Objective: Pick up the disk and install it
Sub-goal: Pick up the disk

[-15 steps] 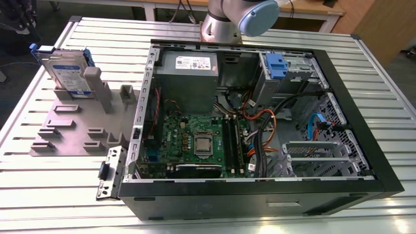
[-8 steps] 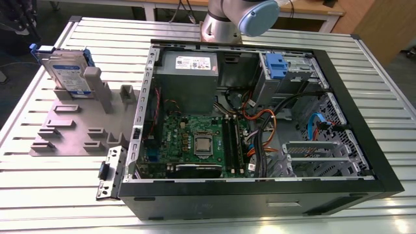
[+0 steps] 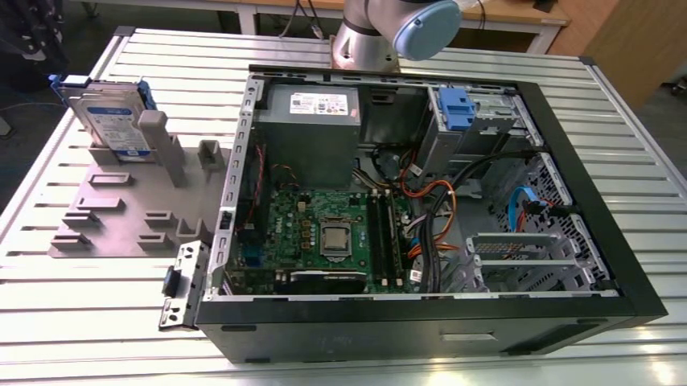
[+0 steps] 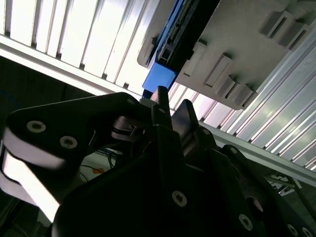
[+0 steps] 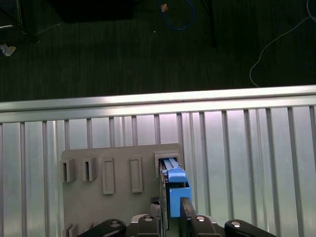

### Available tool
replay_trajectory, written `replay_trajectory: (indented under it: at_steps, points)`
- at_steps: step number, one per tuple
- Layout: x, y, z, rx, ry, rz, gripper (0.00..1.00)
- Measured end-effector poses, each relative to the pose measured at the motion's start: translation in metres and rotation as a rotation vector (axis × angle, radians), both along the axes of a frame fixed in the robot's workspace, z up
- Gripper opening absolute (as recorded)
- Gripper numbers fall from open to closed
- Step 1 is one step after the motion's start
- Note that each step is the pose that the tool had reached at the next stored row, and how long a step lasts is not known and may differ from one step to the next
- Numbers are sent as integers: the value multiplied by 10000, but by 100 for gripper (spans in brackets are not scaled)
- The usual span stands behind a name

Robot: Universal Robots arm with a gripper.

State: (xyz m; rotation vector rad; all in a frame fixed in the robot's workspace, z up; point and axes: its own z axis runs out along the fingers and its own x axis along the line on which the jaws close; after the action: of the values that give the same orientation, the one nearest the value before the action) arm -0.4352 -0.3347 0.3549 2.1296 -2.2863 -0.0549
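The disk (image 3: 108,112) stood upright in a grey stand (image 3: 118,217) on the tabletop (image 3: 96,322), at the exterior view's left, its edge offered upward for a grip. In the first wrist view we saw the jaws narrowly parted, empty, aligned over it.

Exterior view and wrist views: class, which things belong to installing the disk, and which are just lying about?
Job in hand: disk, standing in grey holder; gripper; open computer case.
Lying about: blue cable on floor; white cable on floor.
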Motion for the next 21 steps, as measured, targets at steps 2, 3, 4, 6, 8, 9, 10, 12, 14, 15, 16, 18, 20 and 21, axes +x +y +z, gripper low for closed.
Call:
replay_trajectory:
  at_steps: [2, 3, 4, 6, 8, 9, 10, 12, 14, 15, 16, 18, 20, 21]
  points:
    - [0, 0, 0, 0, 0, 0, 32]
    - [0, 0, 0, 0, -1, 0, 38]
    - [0, 0, 0, 0, 0, 0, 38]
    - [0, 0, 0, 0, 0, 1, 40]
    - [0, 0, 0, 0, 0, 0, 46]
    - [0, 0, 0, 0, 0, 1, 46]
    - [0, 0, 0, 0, 1, 1, 46]
    - [0, 0, -7, 1, -1, 19, 46]
    - [0, -1, -23, 0, -13, 102, 46]
    - [0, 0, -34, 0, -28, 119, 46]
    - [0, 0, -47, 0, -46, 131, 46]
    - [0, 1, -76, 0, -76, 137, 46]
    - [0, 2, -105, -1, -100, 138, 46]
    - [-4, 2, -115, -4, -134, 137, 46]
